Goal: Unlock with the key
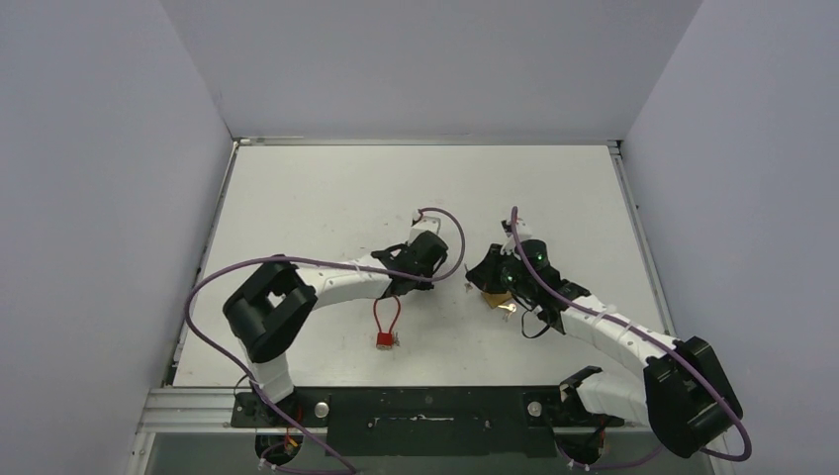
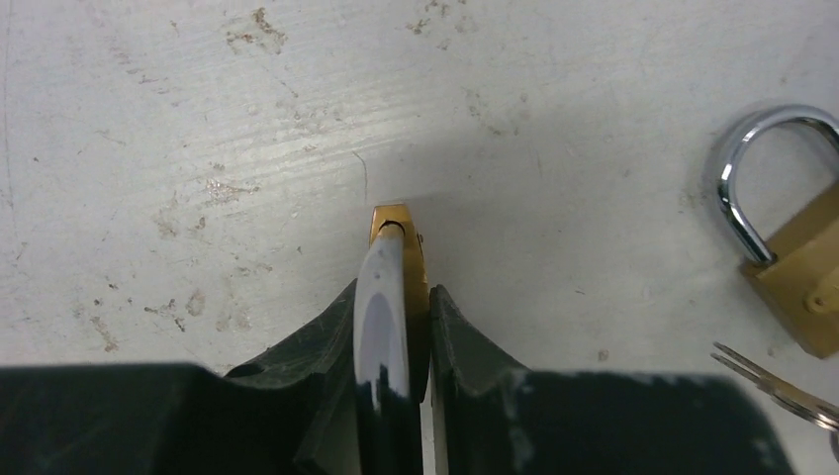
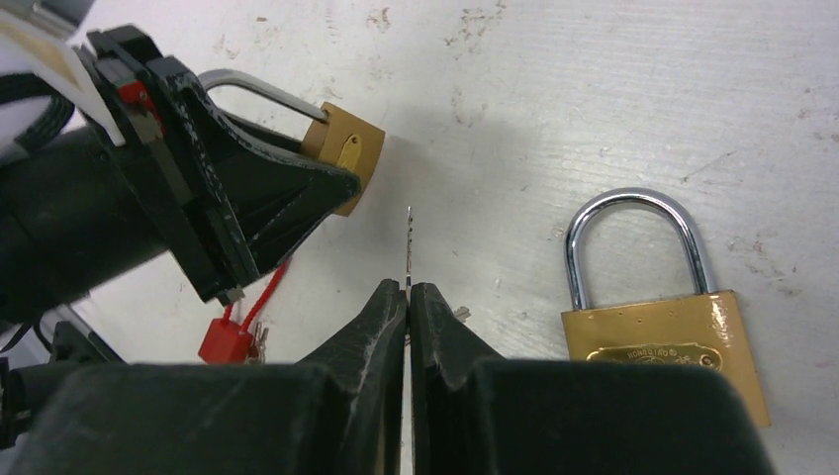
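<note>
Key (image 3: 409, 247) in right jaws, brass padlock (image 2: 400, 233) in left jaws.
Top: red loop lock (image 1: 385, 327) lies on bench (image 1: 326, 198) near L arm (image 1: 336, 284). L wrist: left jaws pinch padlock edge-on, chrome shackle (image 2: 381, 327) twd cam; 2nd padlock (image 2: 796, 267) flat on scuffed white surface. R wrist: right jaws pressed on thin flat key, tip near held padlock, not touching.

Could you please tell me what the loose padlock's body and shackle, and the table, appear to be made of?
The body looks like brass: yellow satin metal with a stamped plate. The shackle is probably chromed steel, as it is bright and mirror-like. The table seems to be a white painted or laminated board, matt, scuffed and stained. Which of the two is unclear.
</note>
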Controlling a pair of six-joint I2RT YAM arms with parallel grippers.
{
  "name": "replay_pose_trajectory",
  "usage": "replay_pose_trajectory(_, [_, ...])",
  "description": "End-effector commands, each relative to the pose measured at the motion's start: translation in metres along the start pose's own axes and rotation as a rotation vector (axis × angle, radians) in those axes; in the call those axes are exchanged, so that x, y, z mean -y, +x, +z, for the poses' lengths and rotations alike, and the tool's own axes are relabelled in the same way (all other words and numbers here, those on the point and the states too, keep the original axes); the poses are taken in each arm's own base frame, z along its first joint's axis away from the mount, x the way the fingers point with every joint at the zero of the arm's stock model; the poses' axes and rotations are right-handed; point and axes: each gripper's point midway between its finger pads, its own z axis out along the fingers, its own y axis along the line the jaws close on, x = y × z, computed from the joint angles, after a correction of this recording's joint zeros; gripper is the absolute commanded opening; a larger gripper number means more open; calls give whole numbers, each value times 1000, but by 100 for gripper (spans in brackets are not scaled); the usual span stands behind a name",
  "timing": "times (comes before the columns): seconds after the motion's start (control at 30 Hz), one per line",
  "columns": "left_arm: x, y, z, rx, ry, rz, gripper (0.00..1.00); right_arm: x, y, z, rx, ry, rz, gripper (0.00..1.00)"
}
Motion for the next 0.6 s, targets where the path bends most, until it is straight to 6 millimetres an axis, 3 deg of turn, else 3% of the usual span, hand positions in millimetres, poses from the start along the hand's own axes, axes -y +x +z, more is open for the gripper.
replay_pose_trajectory(0.0, [36,-89,-59,105,332,26,0,-32,-20,-15,69,-169,-94,0])
replay_pose_trajectory(0.17, [44,-143,-121,98,586,41,0,-84,-28,-44,93,-441,-172,0])
replay_pose_trajectory(0.3, [45,-175,-169,104,735,21,0,-117,-37,-68,110,-586,-198,0])
replay_pose_trajectory(0.5, [52,-206,-251,92,962,13,0,-150,-60,-107,173,-696,-186,0])
replay_pose_trajectory(0.57, [54,-204,-272,62,1021,26,0,-160,-65,-120,183,-737,-179,0])
